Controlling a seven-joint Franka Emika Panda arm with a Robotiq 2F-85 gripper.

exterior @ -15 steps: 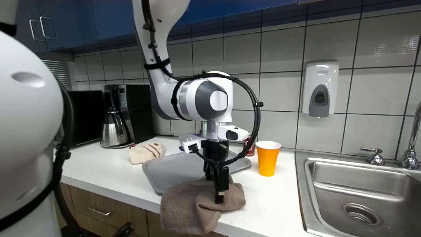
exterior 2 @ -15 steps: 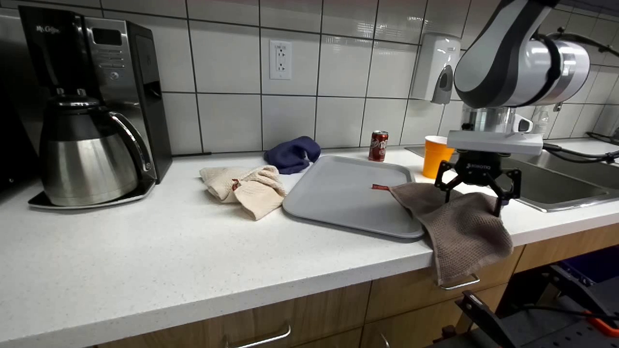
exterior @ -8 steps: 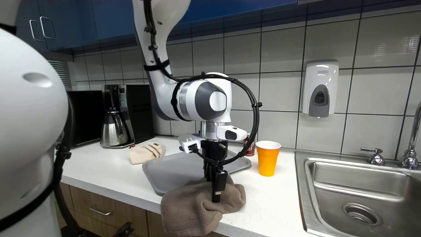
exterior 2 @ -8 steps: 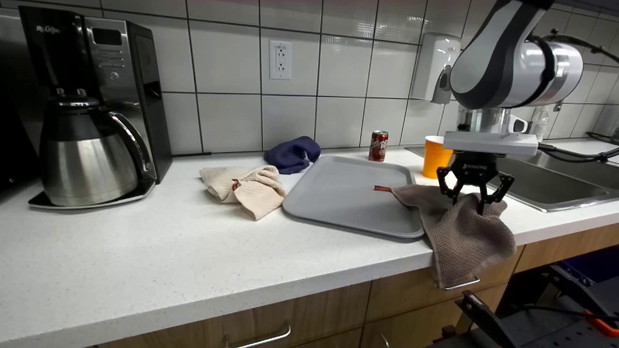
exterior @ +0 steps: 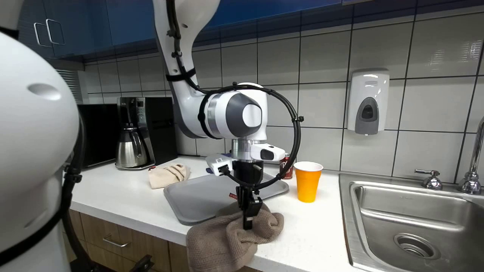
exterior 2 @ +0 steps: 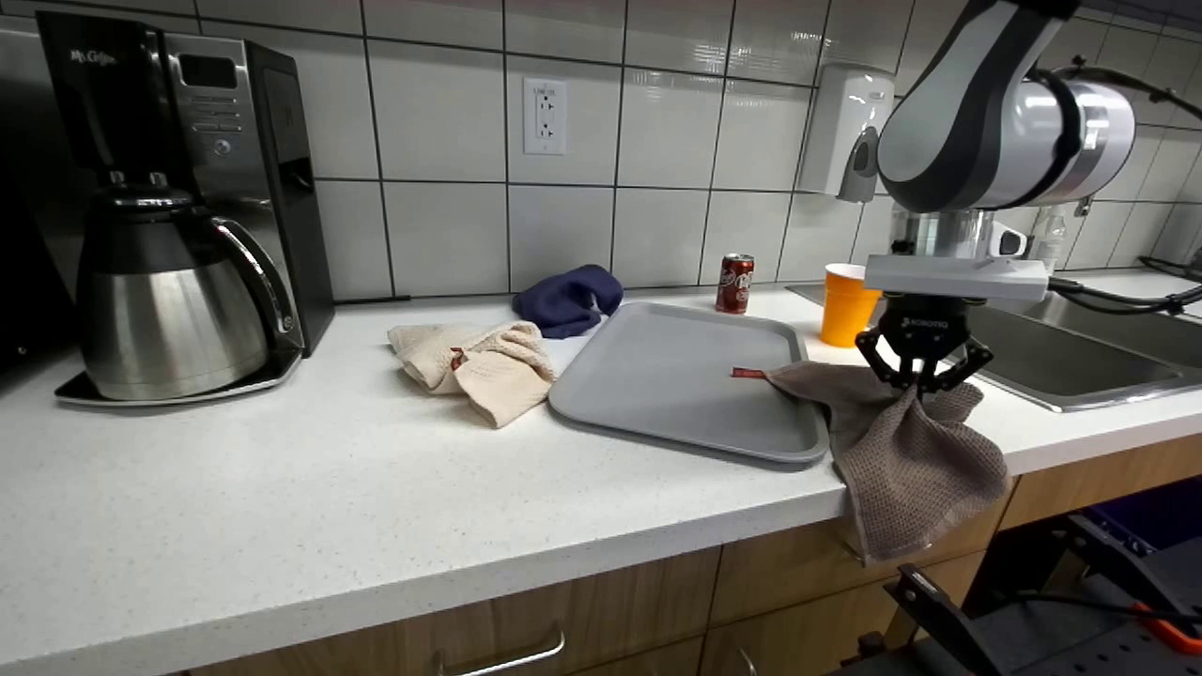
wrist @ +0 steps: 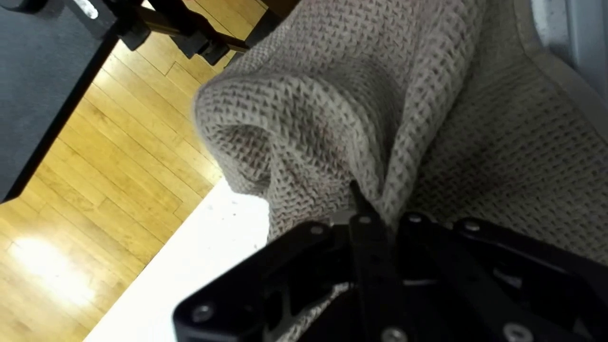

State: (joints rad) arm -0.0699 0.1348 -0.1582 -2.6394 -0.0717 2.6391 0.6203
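The black gripper (exterior 2: 918, 391) pinches a raised fold of waffle-textured brown cloth (exterior 2: 930, 479); its fingers (exterior: 247, 223), earlier apart, now seem to meet.

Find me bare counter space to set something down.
Bare: the counter between coffee maker and gray tray, in front of the beige cloth; also the strip between brown towel and sink. Crowded: around the tool, where towel overlaps tray near the orange cup.

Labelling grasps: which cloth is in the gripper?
The brown cloth, pinched in the gripper, hanging over the counter edge; the beige cloth and blue cloth lie ungripped.
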